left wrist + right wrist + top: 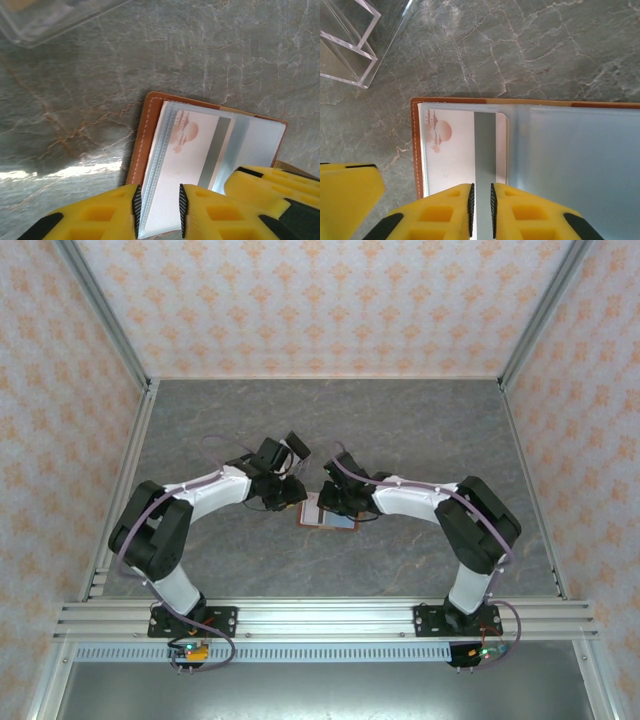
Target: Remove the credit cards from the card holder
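Right now the left pincer (157, 212) stands at the bottom of its wrist view with its jaws part-way apart, straddling the ribbed edge of the clear sleeve (152, 165); I cannot tell whether the pads bite on it. The right pincer (481, 210), low centre in its own view, has its jaws drawn to a thin slit over the grey stripe of the credit card (450, 160), and whether it pinches anything is hidden. Both sit over the card holder (416, 150), which lies open and flat on the tabletop (545, 50), mid-frame in the top view between the two arms. The step in hand looks like freeing that card. One pincer should pin the leather down while the other takes the card alone, not the plastic, and draws it straight along the pocket's mouth. A skewed pull would likely drag the whole holder. A clear box (345, 45) stands upper left, well apart.
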